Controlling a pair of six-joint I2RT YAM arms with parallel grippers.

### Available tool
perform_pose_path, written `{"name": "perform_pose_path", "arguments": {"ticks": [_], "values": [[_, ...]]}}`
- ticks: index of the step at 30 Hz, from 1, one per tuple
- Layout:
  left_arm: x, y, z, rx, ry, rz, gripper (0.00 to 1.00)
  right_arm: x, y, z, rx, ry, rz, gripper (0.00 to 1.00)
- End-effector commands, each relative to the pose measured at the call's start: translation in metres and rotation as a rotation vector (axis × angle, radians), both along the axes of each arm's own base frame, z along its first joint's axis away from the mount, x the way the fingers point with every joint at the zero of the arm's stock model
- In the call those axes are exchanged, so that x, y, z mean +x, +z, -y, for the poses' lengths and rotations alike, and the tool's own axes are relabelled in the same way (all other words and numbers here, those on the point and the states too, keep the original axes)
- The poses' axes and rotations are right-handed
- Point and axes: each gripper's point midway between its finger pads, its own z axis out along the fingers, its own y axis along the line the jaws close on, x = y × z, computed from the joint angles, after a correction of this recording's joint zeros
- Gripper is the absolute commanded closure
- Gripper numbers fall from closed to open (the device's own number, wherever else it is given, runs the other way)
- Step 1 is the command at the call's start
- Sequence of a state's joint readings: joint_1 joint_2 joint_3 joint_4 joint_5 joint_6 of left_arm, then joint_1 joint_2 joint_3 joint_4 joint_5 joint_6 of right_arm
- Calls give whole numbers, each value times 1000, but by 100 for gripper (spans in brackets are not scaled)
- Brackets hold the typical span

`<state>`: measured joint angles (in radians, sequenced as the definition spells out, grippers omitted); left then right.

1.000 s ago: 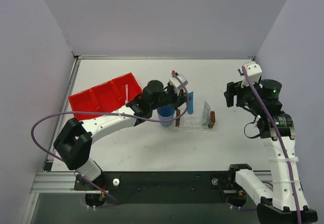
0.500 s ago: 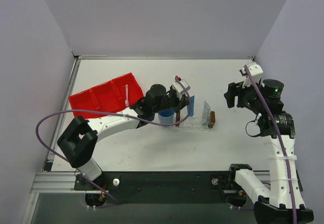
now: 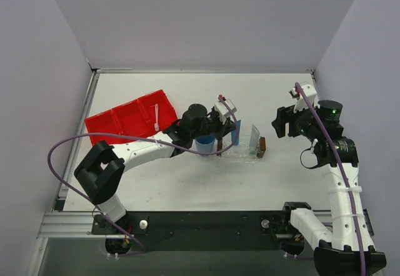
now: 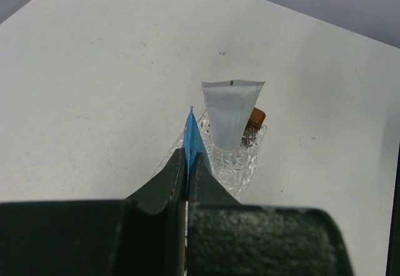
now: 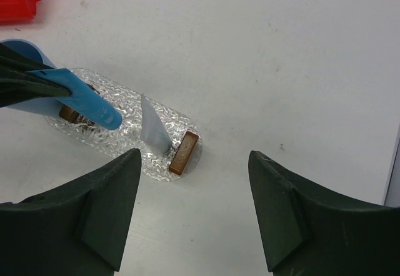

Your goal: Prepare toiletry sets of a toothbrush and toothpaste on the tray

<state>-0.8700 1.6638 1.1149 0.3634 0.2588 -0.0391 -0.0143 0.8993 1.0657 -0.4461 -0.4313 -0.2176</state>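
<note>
The clear bubbly tray (image 3: pixel 241 153) with a brown block (image 3: pixel 262 146) at each short end lies mid-table. A pale toothpaste tube (image 3: pixel 253 140) stands upright in its right half. My left gripper (image 3: pixel 229 126) is shut on the bright blue toothpaste tube (image 3: pixel 235 132) and holds it tilted over the tray's left half; in the left wrist view the tube (image 4: pixel 193 135) sticks out past the shut fingertips, with the pale tube (image 4: pixel 230 112) beyond. My right gripper (image 3: pixel 282 121) is open and empty, right of the tray (image 5: pixel 128 113). The toothbrush (image 3: pixel 155 117) lies in the red bin.
A round blue cup (image 3: pixel 204 143) stands against the tray's left end, under my left wrist. The red bin (image 3: pixel 125 121) sits at the left. The side walls close in at both table edges.
My left gripper has moved a little down with the blue tube, closer over the tray. My right gripper has shifted slightly left toward the tray.
</note>
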Motion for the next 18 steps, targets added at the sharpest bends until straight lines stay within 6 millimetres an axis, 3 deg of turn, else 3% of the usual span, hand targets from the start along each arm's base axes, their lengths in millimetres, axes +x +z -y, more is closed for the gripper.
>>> {"name": "perform_pose_path", "arguments": {"ticks": [1,9,14,17,18], "values": [[2,36,12,-75,-31,59,100,7,6,-4,14,30,37,36],[-2,45,15,-88,-55,54,100,7,5,-10,33,62,27,36],[-7,65,12,-90,-79,79,100,-1,12,-37,85,228,47,36],[-22,74,10,-75,-150,78,100,-4,25,-52,108,330,57,36],[-27,77,9,-73,-173,71,100,-6,21,-57,122,361,24,36]]}}
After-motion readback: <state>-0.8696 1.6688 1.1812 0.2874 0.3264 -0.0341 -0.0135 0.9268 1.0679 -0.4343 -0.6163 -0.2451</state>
